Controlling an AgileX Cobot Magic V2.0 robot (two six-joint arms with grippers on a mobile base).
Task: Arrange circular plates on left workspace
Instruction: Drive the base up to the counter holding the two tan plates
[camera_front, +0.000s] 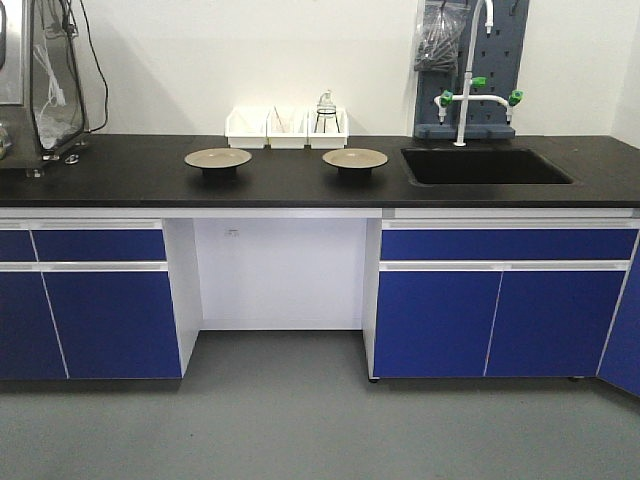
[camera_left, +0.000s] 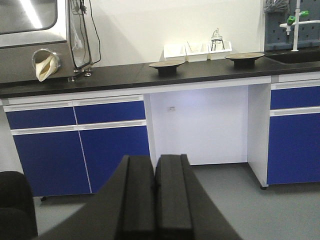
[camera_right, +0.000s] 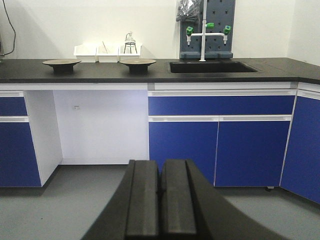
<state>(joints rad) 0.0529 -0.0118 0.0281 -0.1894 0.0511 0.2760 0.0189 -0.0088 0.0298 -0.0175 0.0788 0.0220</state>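
Lining the back wall: three white rectangular plastic bins stand in a touching row on the matte black countertop.
Bin contents: the right bin holds a small clear glass flask on a dark wire stand. The middle bin shows a thin stick. The left bin's inside cannot be made out.
Sink: a recessed black sink basin sits at the right, under a white tap with green handles.
Plates: two round glossy beige plates with black rims and undersides, the left plate and the right plate, stand well apart just in front of the bins. The right plate is near the basin's left edge.
Left gripper: the black left gripper has its fingers pressed together and holds nothing. It is low before the blue cabinet fronts, well apart from both plates.
Right gripper: the black right gripper is likewise closed and empty, low, with the plates far off to its upper left.
Edges: both plates sit back from the counter's front edge.
Room: black top stretches from the left plate to a steel-framed glass box. Grey floor lies before the cabinets.
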